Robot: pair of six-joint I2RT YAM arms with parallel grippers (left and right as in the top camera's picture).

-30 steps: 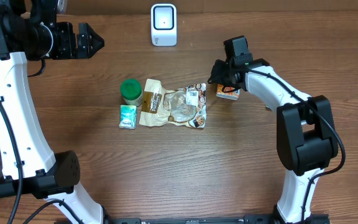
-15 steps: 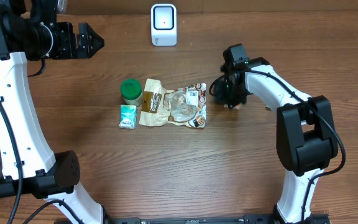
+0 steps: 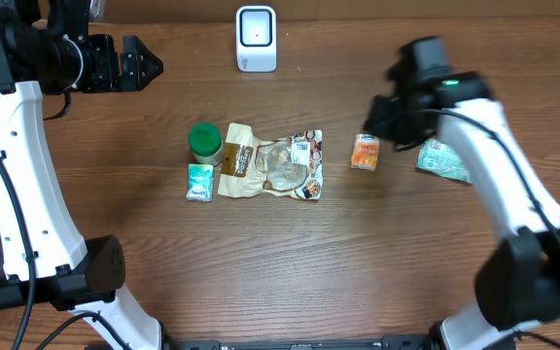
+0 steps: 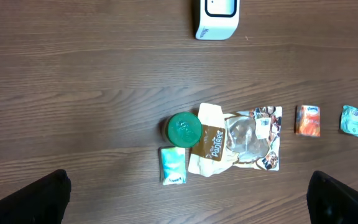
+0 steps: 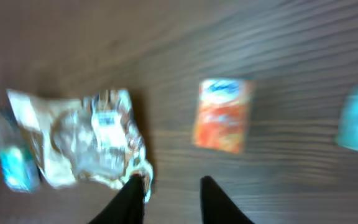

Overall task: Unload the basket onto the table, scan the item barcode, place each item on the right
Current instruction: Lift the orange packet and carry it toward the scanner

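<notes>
A flat, rectangular orange packet is seen lying free on the wood-grain table, in front of the scanner and off to its right; nothing grips it. The right gripper is held further right of the scanner, its two dark fingers parted and empty. Straight in front of the scanner a crinkled bag is spread, part clear film, part brown print. Front-left of the scanner a round green-lidded tub and a small glossy teal packet are found; a second, crumpled teal packet lies far right. One smooth white rounded scanner is counted. The left gripper is raised left of the scanner, spread wide, empty
</notes>
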